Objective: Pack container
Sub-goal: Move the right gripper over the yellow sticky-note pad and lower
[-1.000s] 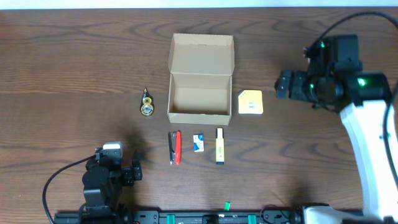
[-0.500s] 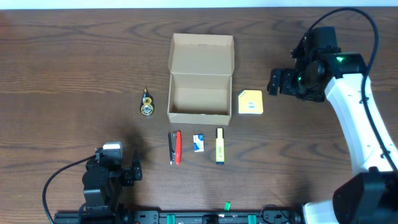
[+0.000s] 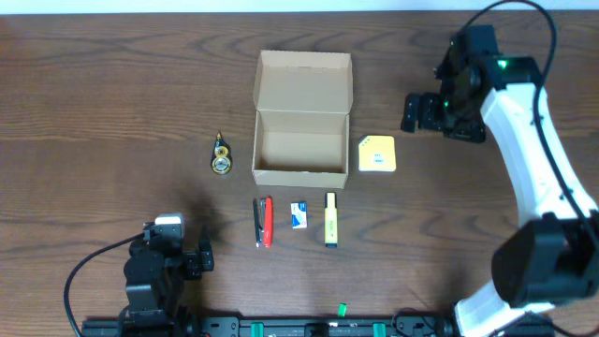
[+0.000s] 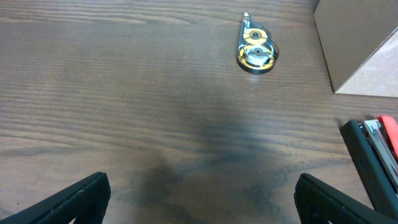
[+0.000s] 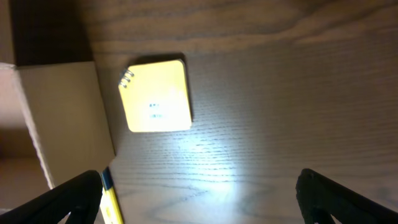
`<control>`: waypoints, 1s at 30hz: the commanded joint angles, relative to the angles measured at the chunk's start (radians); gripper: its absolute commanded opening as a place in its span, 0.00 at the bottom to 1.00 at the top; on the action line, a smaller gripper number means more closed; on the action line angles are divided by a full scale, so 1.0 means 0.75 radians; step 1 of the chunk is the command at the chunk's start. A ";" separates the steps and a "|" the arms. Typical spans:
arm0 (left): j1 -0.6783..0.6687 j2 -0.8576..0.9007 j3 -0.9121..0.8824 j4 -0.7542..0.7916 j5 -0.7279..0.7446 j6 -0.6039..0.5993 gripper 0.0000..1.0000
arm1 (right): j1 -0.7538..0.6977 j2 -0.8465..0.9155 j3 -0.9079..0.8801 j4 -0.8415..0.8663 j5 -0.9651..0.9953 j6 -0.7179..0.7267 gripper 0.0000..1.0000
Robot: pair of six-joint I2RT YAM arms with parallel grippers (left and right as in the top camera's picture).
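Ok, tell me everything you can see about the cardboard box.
The cardboard box is plain tan-brown, rectangular and unmarked. It sits flat on the wooden table, near the middle, with its hinged lid swung open and folded back on the far side. The inside looks empty. Only the table appears to touch it: the yellow notepad lies close beside it with a small gap between them.

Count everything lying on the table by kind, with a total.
Box: 1
Yellow pad: 1
Highlighter: 1
Eraser: 1
Stapler: 1
Correction tape: 1
Total: 6
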 commanded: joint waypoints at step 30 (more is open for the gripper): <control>0.010 -0.009 -0.013 -0.005 -0.019 -0.004 0.95 | 0.210 0.416 0.149 0.003 0.077 -0.045 0.99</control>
